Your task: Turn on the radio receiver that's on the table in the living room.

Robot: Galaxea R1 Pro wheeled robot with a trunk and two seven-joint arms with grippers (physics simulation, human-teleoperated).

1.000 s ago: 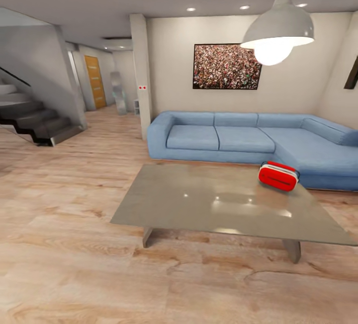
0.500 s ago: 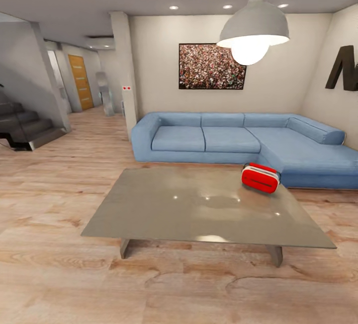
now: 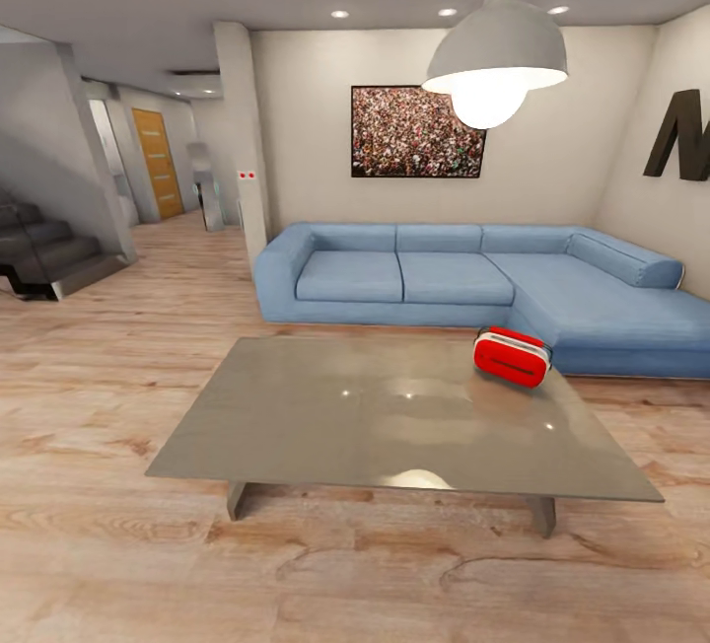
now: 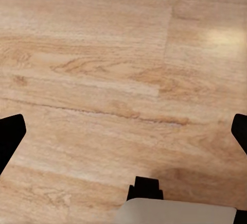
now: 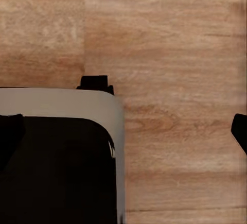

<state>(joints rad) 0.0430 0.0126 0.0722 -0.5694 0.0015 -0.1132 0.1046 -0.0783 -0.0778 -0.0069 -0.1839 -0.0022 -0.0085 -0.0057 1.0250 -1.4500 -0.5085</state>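
Note:
The red radio receiver [image 3: 511, 356] with white sides lies on the far right part of the low glossy grey-beige table [image 3: 325, 416], close to the blue sectional sofa [image 3: 473, 288]. In the left wrist view my left gripper [image 4: 123, 131] stands open over bare wood floor, its dark fingertips [image 4: 10, 139] at the picture's two sides. In the right wrist view my right gripper [image 5: 123, 131] is open too, with its fingertips [image 5: 239, 130] wide apart above the floor and part of the robot's grey and black base [image 5: 56, 157].
A white pendant lamp [image 3: 496, 46] hangs above the table. A framed crowd photo [image 3: 418, 131] is on the beige wall behind the sofa. Dark stairs [image 3: 44, 249] and a hallway with a wooden door [image 3: 156, 163] lie at the left. Wood floor surrounds the table.
The head view has swung to the right and drawn slightly closer, so the table, radio and sofa sit further left in the picture. Nothing on the table has moved.

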